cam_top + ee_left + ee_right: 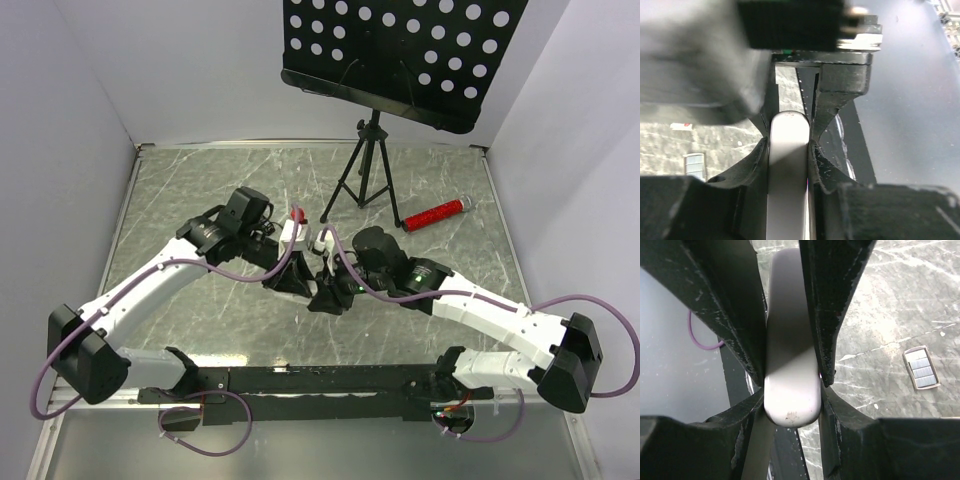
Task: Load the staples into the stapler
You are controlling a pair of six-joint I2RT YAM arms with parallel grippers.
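Grey stone pattern with white veins covered the table (200,190). At its far side a black tripod (358,185) carried a black perforated panel (400,45) dotted with white holes. Just right of the tripod's feet lay a red cylinder (435,213) with a silvery end, well apart from both arms. A purple cable (705,346) looped over the right wrist.

From above, the two wrists crowded together at mid-table and hid most of what they gripped. Only a bit of white showed at the fingers. The wrist cameras made it plainer: both grippers held the stapler (792,365), which was white and round-ended, and they faced each other. The left gripper (788,145) was clamped on the stapler's flanks. The right gripper (791,384) was clamped on it too, its scuffed black fingers (832,315) hard against the white shell.

The staples (921,367) lay on the table inside a small tan-rimmed box (909,371) as silvery-grey strips side by side (seemingly four of them). They were apart from the stapler, to the right of the fingers in the right wrist view. A red-and-white scrap (681,126) lay on the table in the left wrist view, too blurred to read.

Both arms reached forward and inward with elbows spread wide, and their forearms converged at the stapler.
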